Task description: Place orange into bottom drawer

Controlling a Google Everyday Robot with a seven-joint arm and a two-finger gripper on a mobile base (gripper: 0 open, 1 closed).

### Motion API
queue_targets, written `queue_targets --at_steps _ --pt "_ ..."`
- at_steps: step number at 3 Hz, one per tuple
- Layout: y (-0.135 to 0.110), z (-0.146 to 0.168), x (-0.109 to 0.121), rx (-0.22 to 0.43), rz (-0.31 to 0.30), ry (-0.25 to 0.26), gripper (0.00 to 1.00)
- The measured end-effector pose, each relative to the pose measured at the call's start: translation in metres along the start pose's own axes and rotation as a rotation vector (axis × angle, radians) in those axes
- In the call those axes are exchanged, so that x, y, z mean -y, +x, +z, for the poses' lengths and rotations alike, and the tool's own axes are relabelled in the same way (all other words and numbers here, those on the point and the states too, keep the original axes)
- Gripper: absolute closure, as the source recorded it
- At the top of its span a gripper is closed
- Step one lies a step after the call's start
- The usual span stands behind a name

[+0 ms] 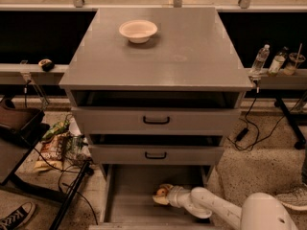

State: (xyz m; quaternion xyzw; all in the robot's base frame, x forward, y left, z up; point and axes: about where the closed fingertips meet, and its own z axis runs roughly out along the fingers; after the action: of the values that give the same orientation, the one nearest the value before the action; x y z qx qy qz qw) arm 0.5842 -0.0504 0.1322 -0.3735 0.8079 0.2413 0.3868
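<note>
The white arm (pixel 213 207) reaches in from the lower right, low to the floor, and its claw (pixel 160 195) lies inside the bottom drawer (pixel 129 195), which is pulled out from under the desk's front edge. The claw is opening around the orange (pixel 162 191), which shows between its pale fingers (pixel 165 186), low over the drawer's grey floor and right of its middle. Above it, the middle drawer (pixel 115 155) and the top drawer (pixel 110 120), each with a black handle, sit slightly ajar with a dark gap over each front. On the desk (pixel 192 56), a shallow white bowl (pixel 138 30) rests near the far edge, left of centre. Beyond the desk's right edge, bottles (pixel 260 59) stand on a ledge.
</note>
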Motion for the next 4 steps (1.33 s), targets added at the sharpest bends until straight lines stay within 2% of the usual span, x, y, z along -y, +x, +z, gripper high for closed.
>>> queue_targets --at_steps 1,2,3,4 --pt "0.0 0.0 0.0 0.0 0.0 0.0 0.0" --pt "0.0 0.0 0.0 0.0 0.0 0.0 0.0" --pt "0.0 -0.03 -0.005 0.0 -0.011 -0.013 0.0" --pt "0.005 -0.077 -0.014 -0.042 -0.026 -0.006 0.0"
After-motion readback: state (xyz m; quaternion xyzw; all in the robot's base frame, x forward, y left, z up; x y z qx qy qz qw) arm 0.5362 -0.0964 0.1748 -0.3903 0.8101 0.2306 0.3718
